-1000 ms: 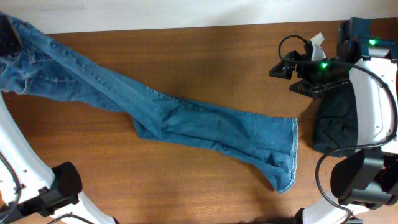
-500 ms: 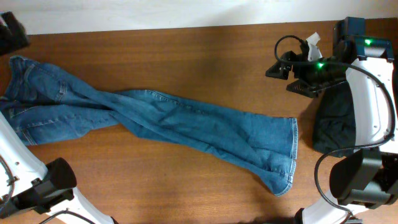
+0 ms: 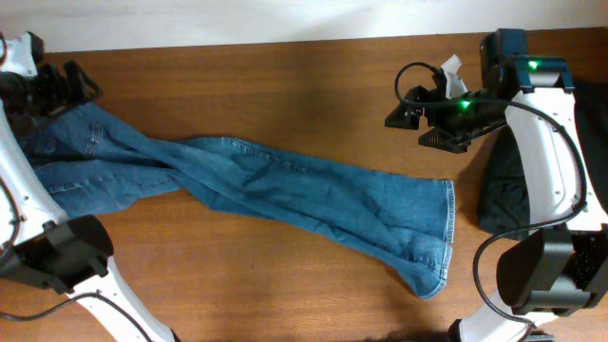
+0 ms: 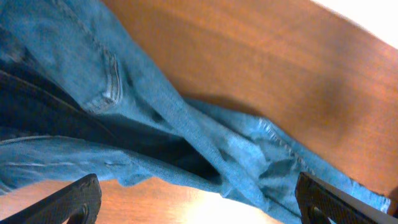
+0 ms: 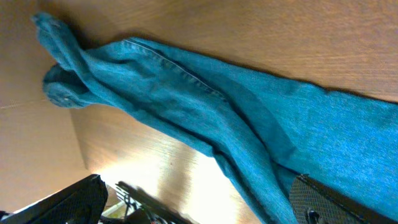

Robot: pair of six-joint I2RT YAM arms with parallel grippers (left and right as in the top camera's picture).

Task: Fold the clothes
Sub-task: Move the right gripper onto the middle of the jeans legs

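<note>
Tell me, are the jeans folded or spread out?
Spread out, not folded: the jeans lie stretched along the table, legs overlapping, hems at one end.

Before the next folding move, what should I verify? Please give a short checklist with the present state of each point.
1. Left gripper open and holding nothing: ok.
2. Right gripper open and holding nothing: ok.
3. Jeans lying flat: not ok; the legs overlap and bunch near the middle.
4. Hem resting on the table: ok.
5. Black garment apart from the jeans: ok; bare wood shows between them.
6. Waist end fully on the table: cannot tell; the left arm covers part of it.
</note>
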